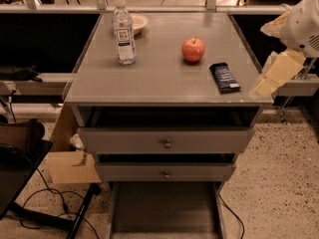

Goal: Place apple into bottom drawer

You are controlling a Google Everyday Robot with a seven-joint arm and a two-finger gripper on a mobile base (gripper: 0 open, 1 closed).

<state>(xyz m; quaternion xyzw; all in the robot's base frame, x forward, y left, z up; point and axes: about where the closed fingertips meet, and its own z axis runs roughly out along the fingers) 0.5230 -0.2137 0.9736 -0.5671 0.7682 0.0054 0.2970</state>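
Note:
The red-orange apple sits on the grey cabinet top, right of centre. The bottom drawer is pulled out at floor level below the two knobbed drawer fronts, and nothing shows inside it. My gripper, cream-coloured on a white arm, hangs over the top's right front corner. It is to the right of and nearer than the apple, apart from it, with nothing in it.
A water bottle stands at the back left of the top with a small bowl behind it. A dark snack bar lies between the apple and my gripper. A cardboard box and cables lie on the floor at left.

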